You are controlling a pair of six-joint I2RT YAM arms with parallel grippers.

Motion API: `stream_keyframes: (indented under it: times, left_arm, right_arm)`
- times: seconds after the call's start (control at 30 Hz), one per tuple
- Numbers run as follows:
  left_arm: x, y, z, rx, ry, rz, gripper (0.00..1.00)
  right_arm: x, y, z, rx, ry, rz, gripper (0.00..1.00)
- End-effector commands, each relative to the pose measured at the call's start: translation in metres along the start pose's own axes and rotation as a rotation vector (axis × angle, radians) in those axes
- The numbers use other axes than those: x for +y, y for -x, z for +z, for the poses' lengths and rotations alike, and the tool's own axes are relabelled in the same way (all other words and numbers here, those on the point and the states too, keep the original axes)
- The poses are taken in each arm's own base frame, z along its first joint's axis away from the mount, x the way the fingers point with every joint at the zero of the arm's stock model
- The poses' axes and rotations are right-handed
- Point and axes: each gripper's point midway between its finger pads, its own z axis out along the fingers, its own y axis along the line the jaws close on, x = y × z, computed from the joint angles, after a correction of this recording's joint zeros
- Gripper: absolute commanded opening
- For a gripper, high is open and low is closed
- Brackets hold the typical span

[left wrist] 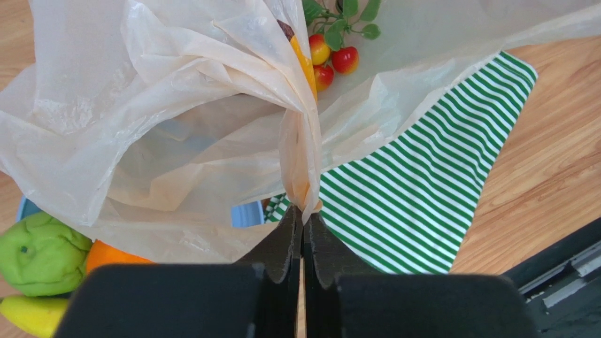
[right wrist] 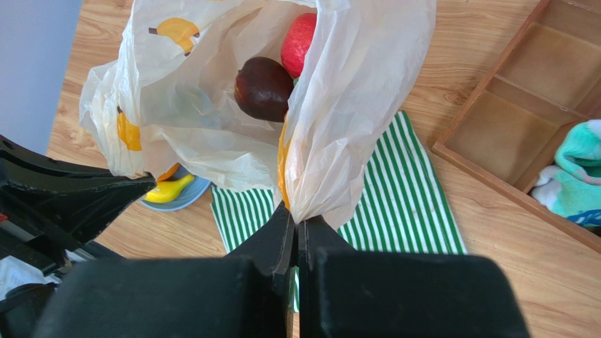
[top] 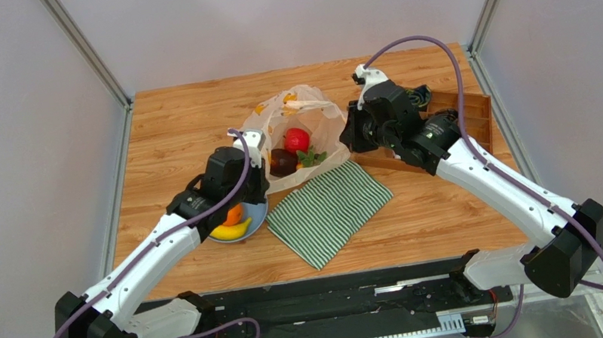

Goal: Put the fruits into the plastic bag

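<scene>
The plastic bag stands open at mid-table, stretched between both grippers. My left gripper is shut on a pinch of the bag's near-left rim. My right gripper is shut on the rim at the opposite side. Inside the bag lie a red apple, a dark purple-brown fruit and red berries with leaves. A blue plate just left of the bag holds a banana, an orange and a lumpy green fruit, partly under the left arm.
A green-striped cloth lies in front of the bag, partly under it. A wooden compartment tray sits at the right, behind the right wrist, with rolled socks in it.
</scene>
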Motion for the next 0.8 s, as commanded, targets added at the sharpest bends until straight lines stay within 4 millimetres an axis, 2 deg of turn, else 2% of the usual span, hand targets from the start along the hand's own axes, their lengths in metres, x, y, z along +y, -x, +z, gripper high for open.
stream_keyframes:
  times: [0.0, 0.03, 0.07, 0.1, 0.13, 0.17, 0.2, 0.23, 0.27, 0.3, 0.37, 0.4, 0.47, 0.5, 0.6, 0.67, 0.77]
  left_arm:
    - [-0.01, 0.074, -0.024, -0.165, -0.017, 0.024, 0.0]
    - [-0.009, 0.09, -0.032, -0.195, -0.02, 0.028, 0.0]
    - [-0.014, 0.122, -0.05, -0.268, -0.036, 0.025, 0.0]
    - [-0.015, 0.134, -0.055, -0.282, -0.044, 0.026, 0.0]
    - [-0.014, 0.15, -0.062, -0.304, -0.066, 0.024, 0.0]
    - [-0.016, 0.181, -0.082, -0.373, -0.084, 0.022, 0.0]
    - [-0.014, 0.186, -0.078, -0.351, -0.089, 0.016, 0.0]
    - [-0.011, 0.209, -0.091, -0.395, -0.102, 0.01, 0.0]
    - [-0.007, 0.214, -0.09, -0.387, -0.103, 0.003, 0.0]
    - [-0.002, 0.217, -0.08, -0.368, -0.1, -0.007, 0.0]
    - [0.007, 0.231, -0.079, -0.384, -0.106, -0.015, 0.0]
    - [0.01, 0.23, -0.066, -0.362, -0.111, -0.016, 0.0]
    - [0.013, 0.232, -0.054, -0.355, -0.134, -0.011, 0.0]
    - [0.015, 0.227, -0.038, -0.326, -0.141, -0.012, 0.0]
    - [0.022, 0.219, -0.011, -0.275, -0.137, -0.011, 0.0]
    - [0.027, 0.212, 0.001, -0.247, -0.124, -0.007, 0.0]
    - [0.035, 0.211, 0.005, -0.247, -0.09, 0.0, 0.0]
  right_arm:
    - [0.014, 0.045, -0.016, -0.099, 0.011, -0.048, 0.0]
    - [0.013, 0.053, -0.018, -0.116, -0.003, -0.06, 0.0]
    - [0.014, 0.063, -0.023, -0.138, -0.008, -0.09, 0.0]
    - [0.02, 0.081, -0.033, -0.173, -0.004, -0.105, 0.0]
    - [0.019, 0.091, -0.035, -0.192, -0.027, -0.121, 0.0]
    - [0.018, 0.1, -0.037, -0.208, -0.041, -0.149, 0.0]
    - [0.017, 0.105, -0.04, -0.214, -0.057, -0.163, 0.0]
    - [0.018, 0.121, -0.045, -0.248, -0.073, -0.167, 0.0]
    - [0.014, 0.127, -0.046, -0.255, -0.088, -0.18, 0.0]
    - [0.013, 0.131, -0.047, -0.26, -0.096, -0.183, 0.0]
    - [0.006, 0.139, -0.04, -0.265, -0.115, -0.181, 0.0]
    - [0.002, 0.139, -0.036, -0.262, -0.127, -0.188, 0.0]
    - [-0.01, 0.136, -0.02, -0.231, -0.162, -0.196, 0.0]
    - [-0.013, 0.133, -0.015, -0.217, -0.171, -0.2, 0.0]
    - [-0.025, 0.127, 0.0, -0.179, -0.191, -0.188, 0.0]
    - [-0.022, 0.125, 0.001, -0.173, -0.171, -0.178, 0.0]
    - [-0.016, 0.126, -0.003, -0.175, -0.143, -0.174, 0.0]
